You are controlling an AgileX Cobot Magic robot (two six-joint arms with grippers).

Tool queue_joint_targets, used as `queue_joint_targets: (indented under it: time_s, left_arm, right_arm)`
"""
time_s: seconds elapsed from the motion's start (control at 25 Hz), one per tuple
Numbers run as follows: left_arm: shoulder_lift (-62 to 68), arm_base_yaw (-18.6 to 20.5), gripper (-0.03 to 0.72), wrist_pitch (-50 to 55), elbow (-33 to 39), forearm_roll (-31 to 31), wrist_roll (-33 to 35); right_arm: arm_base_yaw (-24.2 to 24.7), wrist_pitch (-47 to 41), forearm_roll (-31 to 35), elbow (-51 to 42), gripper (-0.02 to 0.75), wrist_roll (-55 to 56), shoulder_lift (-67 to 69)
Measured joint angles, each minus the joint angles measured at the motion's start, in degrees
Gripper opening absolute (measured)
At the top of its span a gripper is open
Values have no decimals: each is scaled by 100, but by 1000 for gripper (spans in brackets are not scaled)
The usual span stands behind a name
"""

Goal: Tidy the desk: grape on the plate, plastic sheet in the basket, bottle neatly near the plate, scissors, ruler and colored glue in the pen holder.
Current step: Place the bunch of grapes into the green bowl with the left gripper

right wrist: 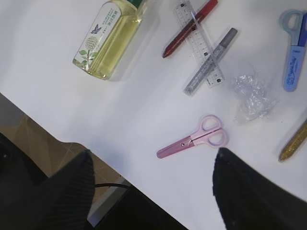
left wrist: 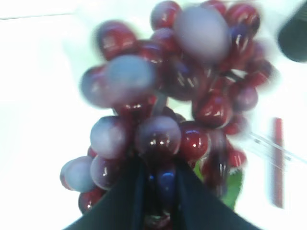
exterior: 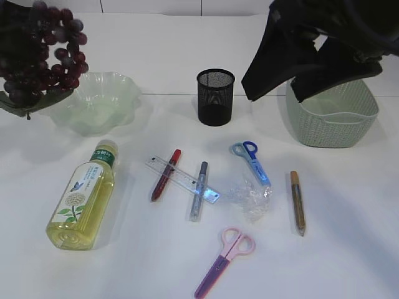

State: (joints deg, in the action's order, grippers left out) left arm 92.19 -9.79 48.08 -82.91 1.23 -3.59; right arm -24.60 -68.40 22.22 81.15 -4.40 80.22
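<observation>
My left gripper (left wrist: 160, 167) is shut on a bunch of dark red grapes (exterior: 43, 56), held in the air at the far left, just beside the pale green plate (exterior: 103, 99). My right gripper (exterior: 274, 90) hangs open and holds nothing, high over the front part of the table. On the table lie the bottle (exterior: 82, 196) on its side, a clear ruler (exterior: 182, 179), red (exterior: 166, 174), silver (exterior: 199, 190) and gold (exterior: 297, 202) glue pens, blue scissors (exterior: 252, 161), pink scissors (right wrist: 192, 140) and the crumpled plastic sheet (exterior: 252, 199). The black mesh pen holder (exterior: 216, 96) stands at the back middle.
The ruler lies across the red and silver glue pens. In the right wrist view the table's front edge (right wrist: 72, 139) runs close below the pink scissors, with floor beyond it.
</observation>
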Motion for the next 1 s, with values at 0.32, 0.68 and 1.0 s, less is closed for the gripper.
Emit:
queue_joint_targets:
  time_s: [0.32, 0.68, 1.0]
  left_arm:
    - [106, 14, 75, -565, -9, -1070, -996]
    - [186, 14, 75, -1541, -9, -1089, -1123]
    - [856, 27, 75, -2027, -267, -1102, -1143]
  right_arm:
    - [0, 0, 0, 0, 593, 103, 0]
    - [0, 0, -171, 0, 592, 111, 0]
    - [0, 10, -193, 0, 592, 126, 0]
